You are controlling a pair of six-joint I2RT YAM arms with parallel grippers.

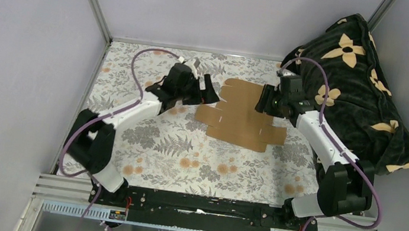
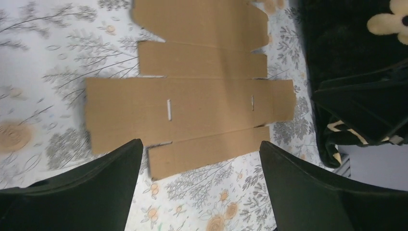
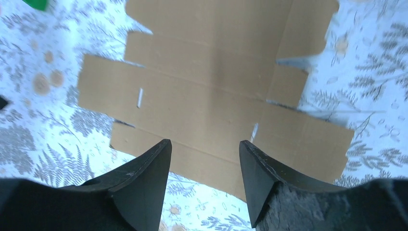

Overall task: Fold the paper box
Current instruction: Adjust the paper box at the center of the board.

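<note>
Your left end effector (image 2: 201,144) is spread wide with nothing in it, sitting just short of the paper box (image 1: 241,115). Your right end effector (image 3: 204,142) is partly open above the sheet's edge and gripping nothing; can't tell if it touches. The box lies flat between the 2, toward the far edge of the floral surface (image 1: 174,147). A green scrap (image 3: 38,4) is cut off in the right wrist view. A dark flowered blanket (image 1: 356,81) fills the far right corner.
</note>
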